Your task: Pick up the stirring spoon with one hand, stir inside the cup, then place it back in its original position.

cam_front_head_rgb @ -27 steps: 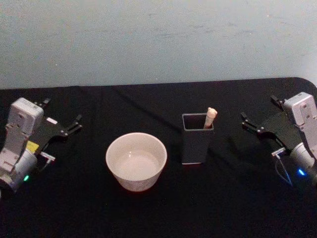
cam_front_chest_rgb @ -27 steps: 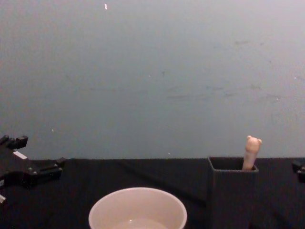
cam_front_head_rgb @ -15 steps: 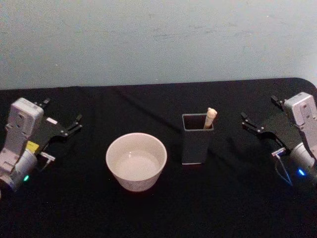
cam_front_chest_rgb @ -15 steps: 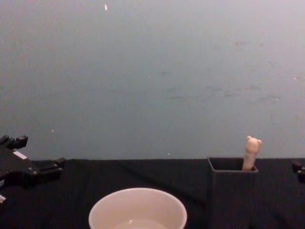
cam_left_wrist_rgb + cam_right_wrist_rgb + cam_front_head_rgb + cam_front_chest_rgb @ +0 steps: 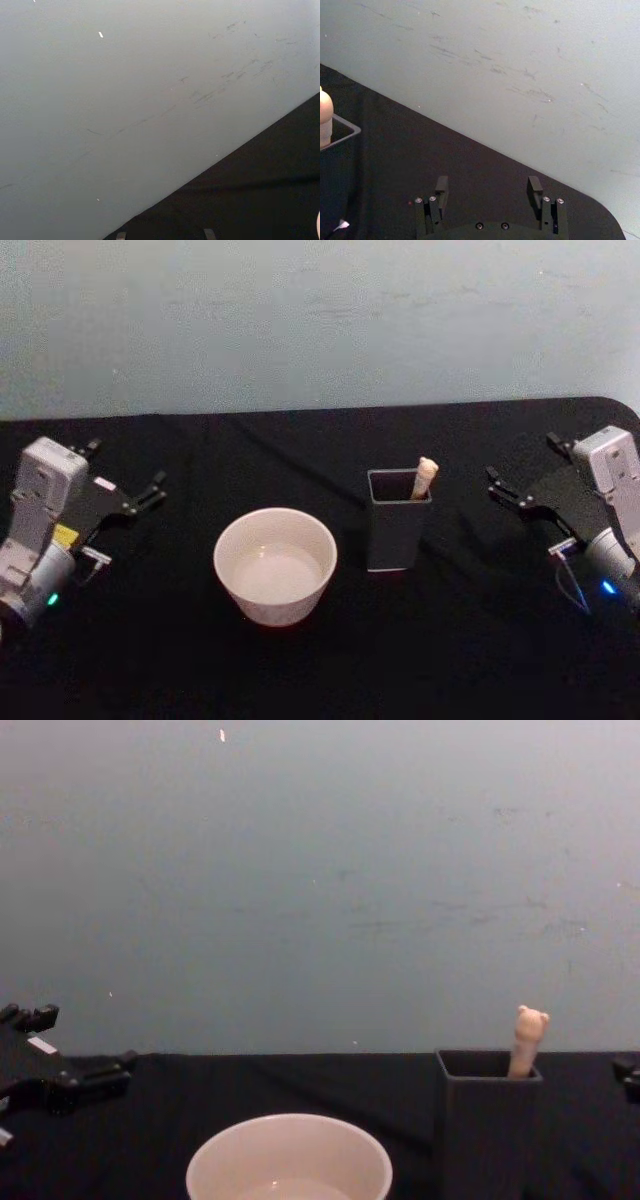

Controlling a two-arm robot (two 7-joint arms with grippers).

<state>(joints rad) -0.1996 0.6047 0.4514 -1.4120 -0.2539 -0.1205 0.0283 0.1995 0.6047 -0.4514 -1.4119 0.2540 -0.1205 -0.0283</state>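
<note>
Black left pincer and right pincer, studded with silver screws, join grey boxy wrists.

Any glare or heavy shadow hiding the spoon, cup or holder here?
Head view: no glare; cup evenly lit, spoon pale against the dark holder, black table shows hardly any shadows. Chest view: spoon clear against the pale wall. Right wrist view: holder's inside is dark.

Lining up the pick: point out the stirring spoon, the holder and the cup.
stirring spoon (image 5: 426, 473), head view, beige handle above the rim.
holder (image 5: 397, 535), head view, front wall.
cup (image 5: 275, 610), head view, front outer wall.
</note>
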